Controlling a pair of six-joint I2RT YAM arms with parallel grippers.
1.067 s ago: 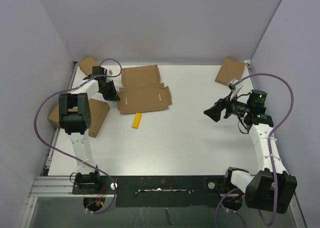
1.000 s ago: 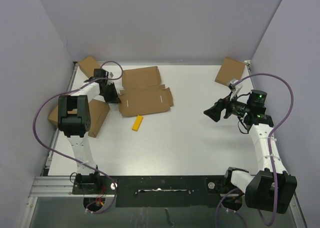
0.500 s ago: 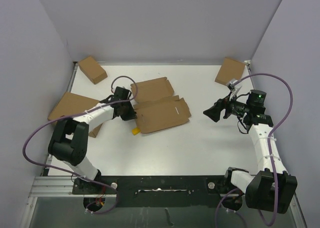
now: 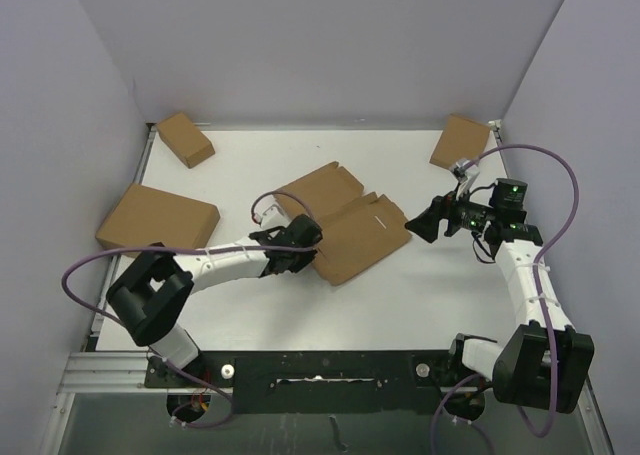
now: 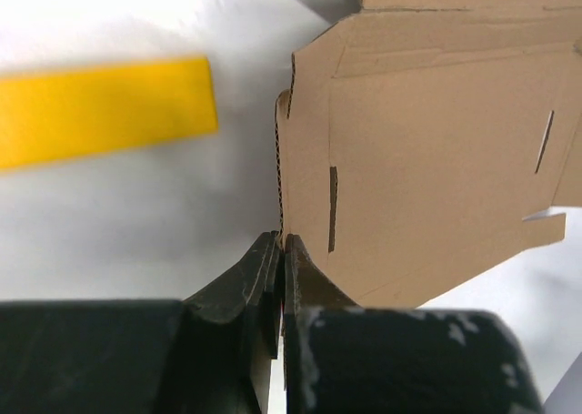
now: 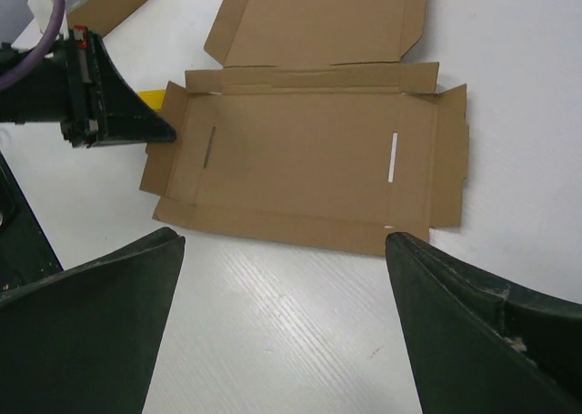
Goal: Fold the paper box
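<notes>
The paper box [image 4: 350,225] is lying flat and unfolded on the table [image 4: 400,305], lid panel and side flaps spread out. One short end is running in between the fingers of the left gripper [image 5: 282,241]. The opposite end is sitting just below and ahead of the fingers of the right gripper [image 6: 282,241]. The sheet is probably behaving as a light, thin piece of corrugated board: stiff across its panels, bending readily along the scored creases, sliding easily on the smooth surface, and crushing at the edges under a hard pinch. A hold on a flap's free edge, close to a crease, is likely serving best, since the panel can then hinge without buckling. The left fingers are pressing together on exactly such an edge, pinching the end flap near its slot, with a yellow block [image 5: 100,109] lying just beyond and to one side of their tips. The right fingers are standing spread wide, gripping nothing and touching nothing.
</notes>
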